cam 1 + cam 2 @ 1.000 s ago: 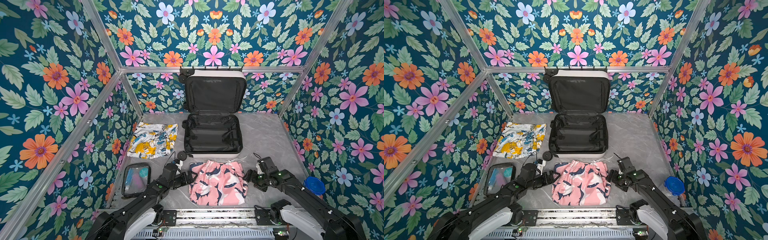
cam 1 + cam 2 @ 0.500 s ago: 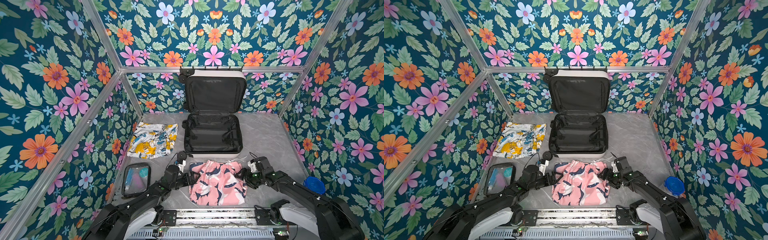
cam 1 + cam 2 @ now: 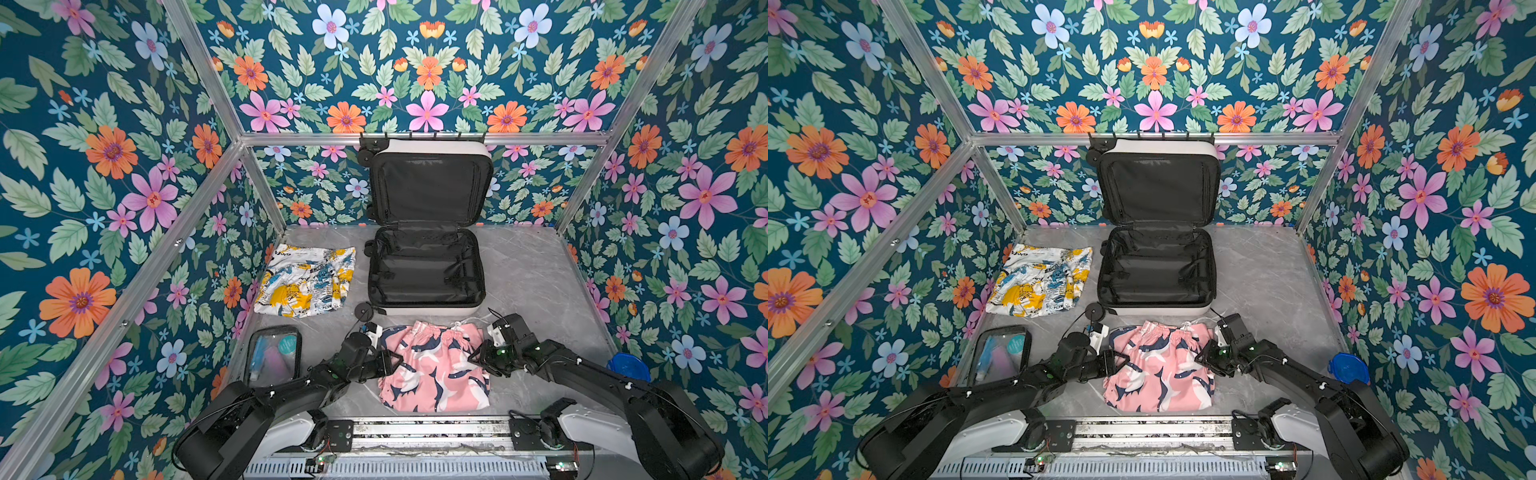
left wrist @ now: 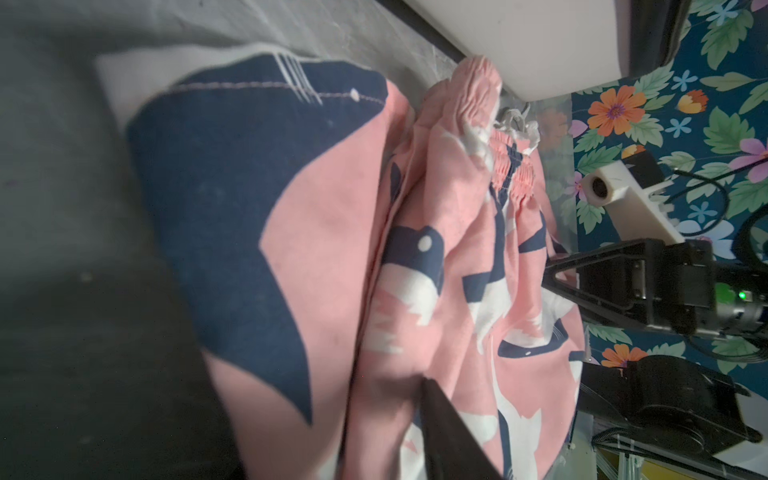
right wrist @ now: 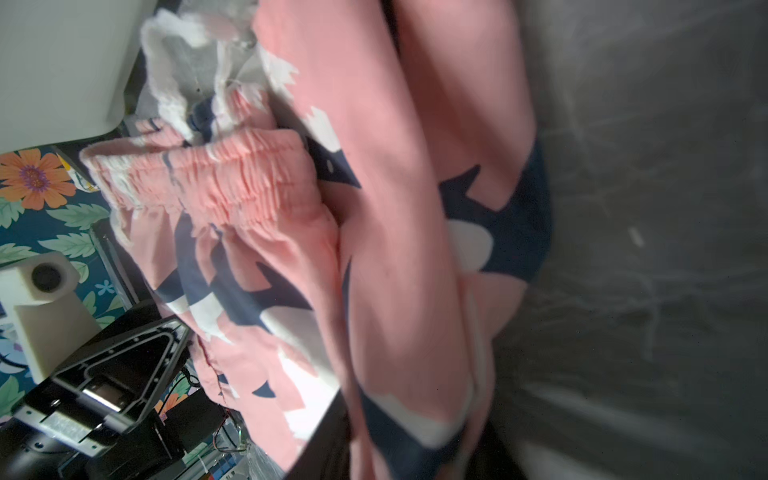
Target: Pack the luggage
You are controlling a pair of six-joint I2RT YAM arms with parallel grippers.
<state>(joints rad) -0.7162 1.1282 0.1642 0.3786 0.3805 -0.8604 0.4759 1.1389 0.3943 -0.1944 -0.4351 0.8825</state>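
Pinching from both sides, the two grippers are narrowed onto a pair of pink shorts [image 3: 432, 370] with a navy and white print, which lies on the grey table [image 3: 528, 270] near its front edge. The left gripper [image 3: 388, 362] meets the left edge of the shorts, and in the left wrist view the cloth [image 4: 332, 249] rises in a gathered fold between its dark fingers [image 4: 449, 428]. The right gripper [image 3: 477, 358] meets the right edge, and the right wrist view shows the fabric [image 5: 395, 249] bunched in a tight ridge between its jaws. The suitcase [image 3: 428, 309] sits just behind the shorts, at the middle back of the table, lying open with its black-lined base flat and its mouth facing up. Its lid [image 3: 430, 189] stands upright against the flowered back wall [image 3: 316, 195], hinged on the far side. The black wheels [image 3: 364, 309] are on the left, so its length runs across the table from left to right. A white, yellow and blue shirt [image 3: 305, 280] lies left of the suitcase, and a clear pouch [image 3: 274, 353] lies nearer the front left corner.
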